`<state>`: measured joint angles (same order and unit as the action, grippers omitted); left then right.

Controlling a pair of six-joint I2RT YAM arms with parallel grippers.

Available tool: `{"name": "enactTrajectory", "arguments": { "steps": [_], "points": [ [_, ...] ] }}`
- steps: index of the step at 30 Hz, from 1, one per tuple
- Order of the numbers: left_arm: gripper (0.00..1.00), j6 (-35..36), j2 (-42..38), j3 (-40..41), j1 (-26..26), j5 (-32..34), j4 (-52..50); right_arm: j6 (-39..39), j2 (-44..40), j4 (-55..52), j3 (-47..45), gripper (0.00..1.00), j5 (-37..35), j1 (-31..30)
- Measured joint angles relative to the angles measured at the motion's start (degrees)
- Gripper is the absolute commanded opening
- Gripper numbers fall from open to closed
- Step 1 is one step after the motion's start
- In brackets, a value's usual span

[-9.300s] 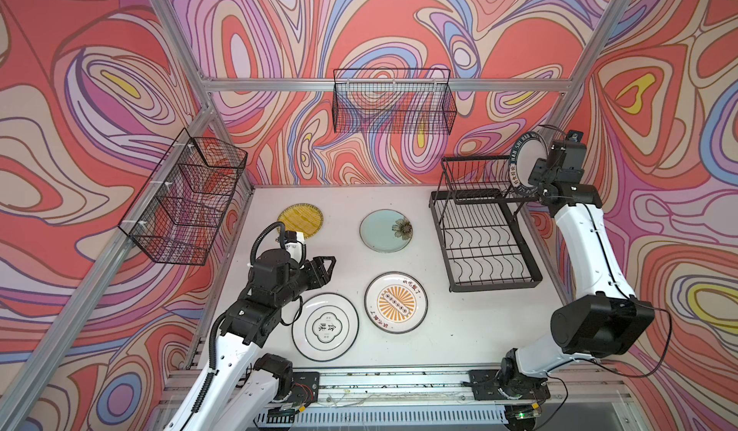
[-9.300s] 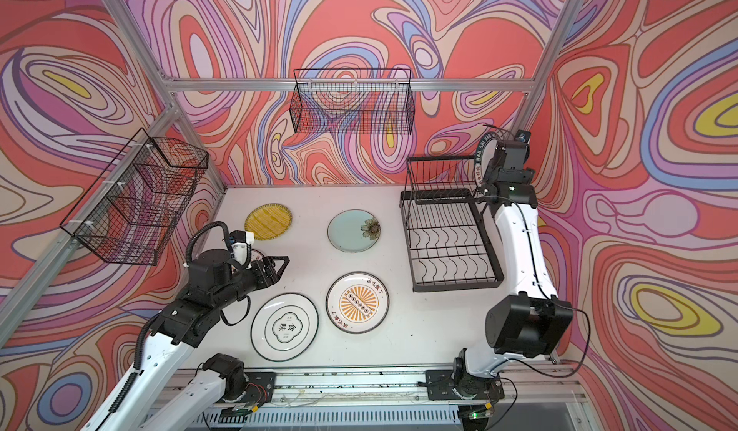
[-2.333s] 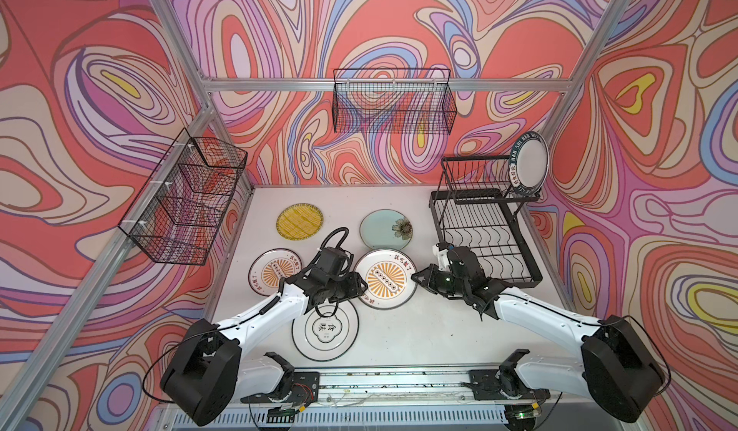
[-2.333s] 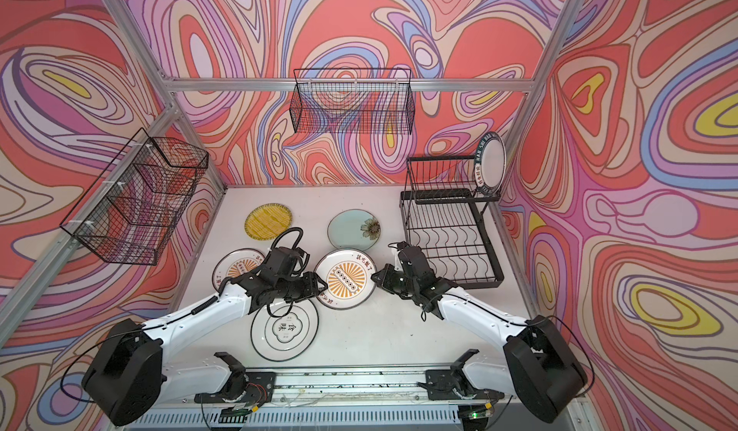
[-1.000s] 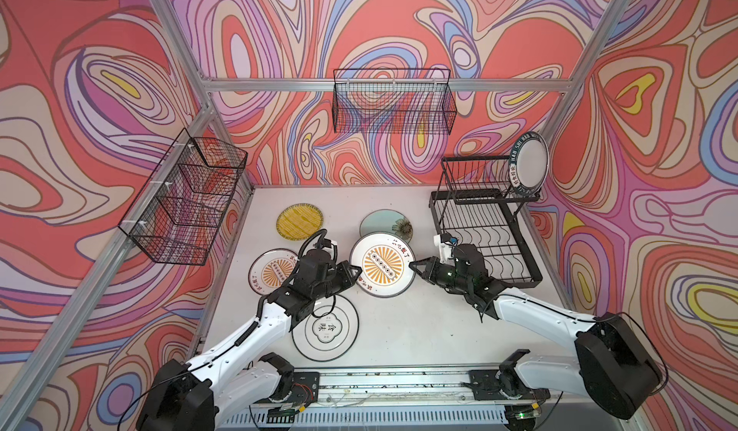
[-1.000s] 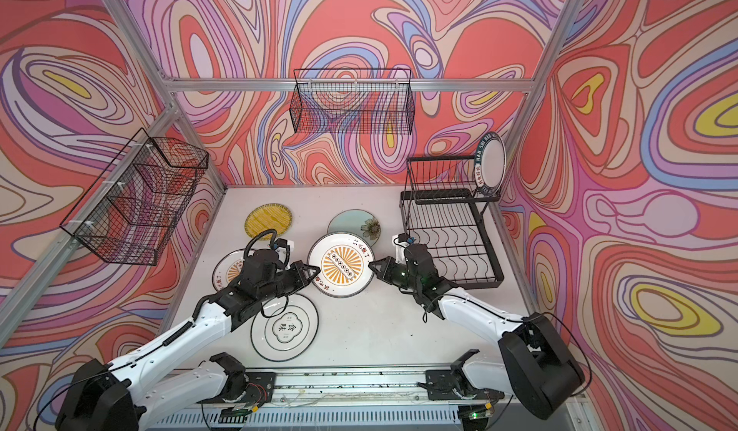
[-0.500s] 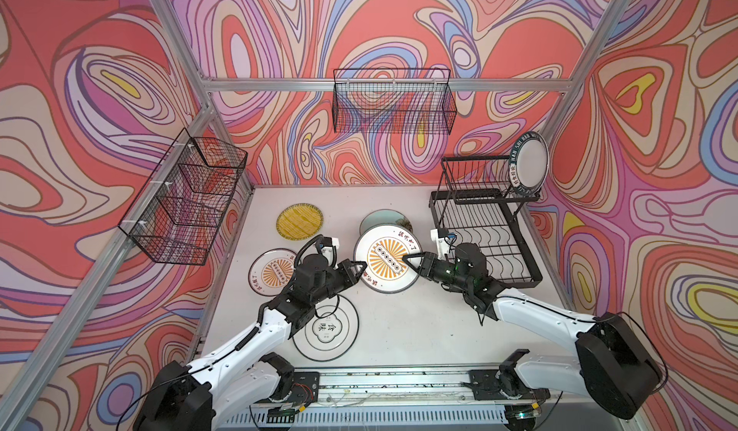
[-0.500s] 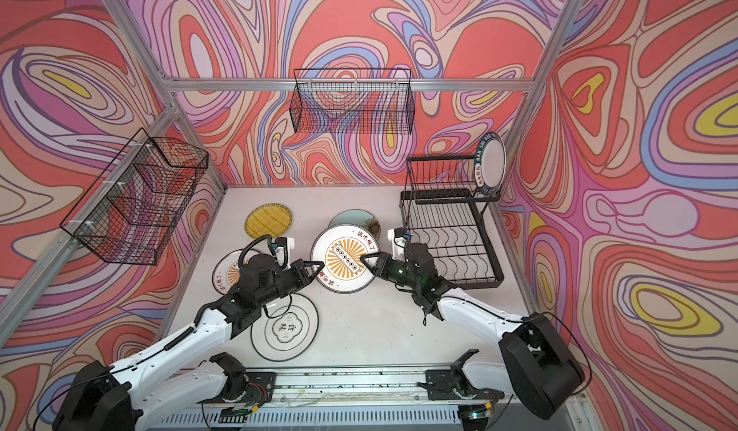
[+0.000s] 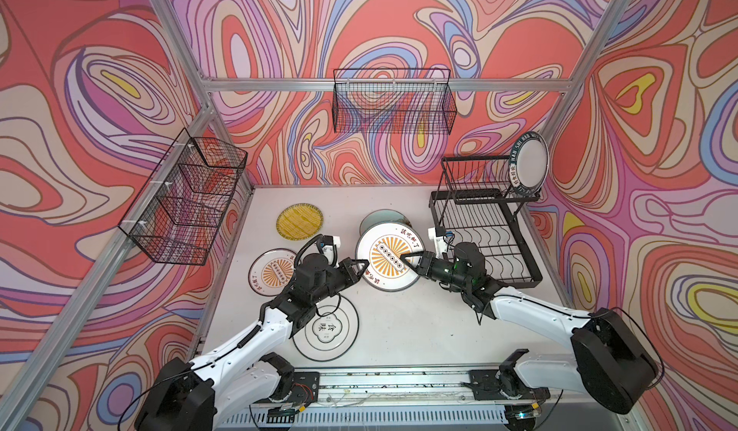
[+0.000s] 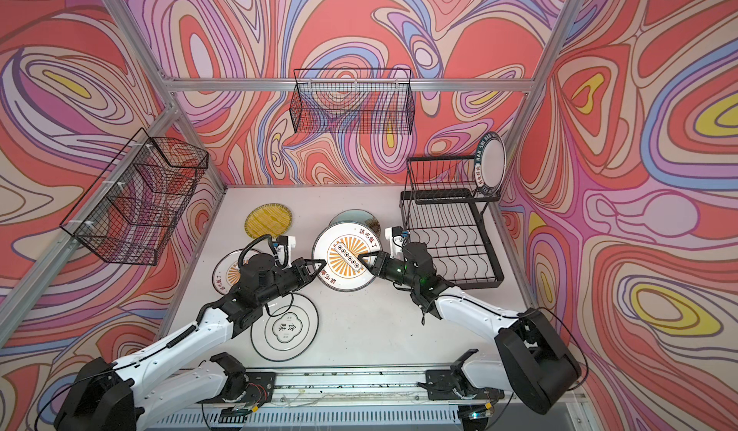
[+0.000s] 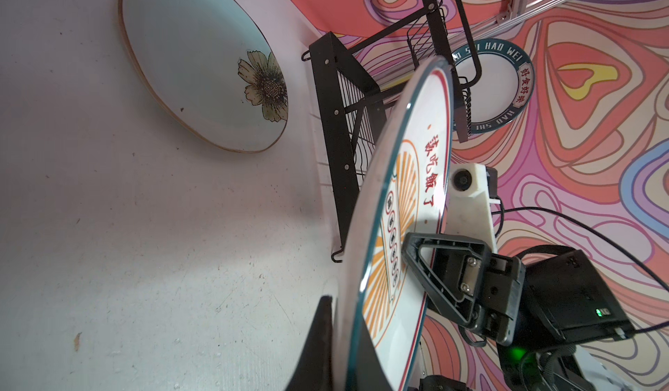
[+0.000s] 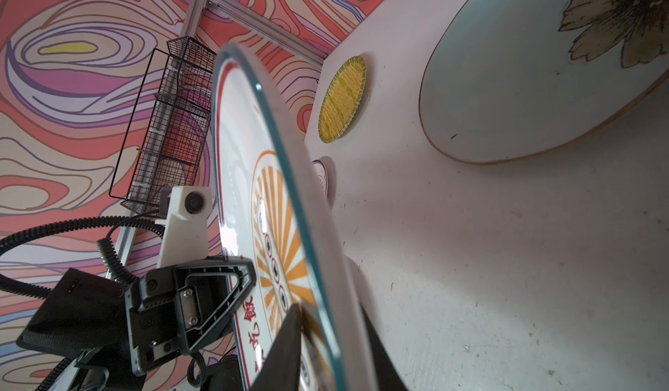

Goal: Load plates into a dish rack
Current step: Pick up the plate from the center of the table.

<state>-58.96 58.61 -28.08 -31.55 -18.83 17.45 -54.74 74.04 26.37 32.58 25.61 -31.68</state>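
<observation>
Six plates show in both top views, and several only in part. The pale green plate [image 9: 383,216] lies flat on the table [image 9: 399,329], its near half hidden behind the raised orange-sunburst plate [image 9: 389,257]. The second sunburst plate [image 9: 271,271] is cut off on one side by the left arm, which also covers the far-left rim of the white plate with Chinese characters [image 9: 327,327]. The yellow striped plate [image 9: 299,220] lies flat and fully in view near the back of the table. The dish rack [image 9: 479,198] stands at the table's right side. Its raised upper tier holds the plate with the dark lettered rim [image 9: 528,165], which stands on edge at the far right end, face toward the room. Two black mesh baskets hang on the walls, one at the back [image 9: 393,101] and one at the left [image 9: 187,197]. The raised sunburst plate is off the table between the arms and tilted. Its printed face looks up toward the camera head, and the rim has red characters at the back right and near left. Both wrist views show it nearly edge-on. The left tool [image 9: 361,267] is clamped narrowly on its near-left rim. The right tool [image 9: 405,259] straddles the opposite rim with one finger over the sunburst; whether it is pressing yet I cannot tell.
</observation>
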Motion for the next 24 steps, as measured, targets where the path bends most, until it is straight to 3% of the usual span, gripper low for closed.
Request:
{"name": "enactTrajectory", "arguments": {
  "steps": [9,20,24],
  "points": [
    [0.00,-2.2,0.0,0.0,0.4,-0.1,0.5,-0.7,-0.2,1.2,0.3,0.01,0.5,0.2],
    [0.00,-2.3,0.0,-1.1,0.4,0.0,-1.4,-1.1,-0.3,1.2,0.4,0.00,0.3,0.3],
    [0.17,-2.3,-0.1,-1.2,0.4,0.0,-1.8,-1.3,-0.4,1.1,0.4,0.00,0.3,0.3]
  ]
}}
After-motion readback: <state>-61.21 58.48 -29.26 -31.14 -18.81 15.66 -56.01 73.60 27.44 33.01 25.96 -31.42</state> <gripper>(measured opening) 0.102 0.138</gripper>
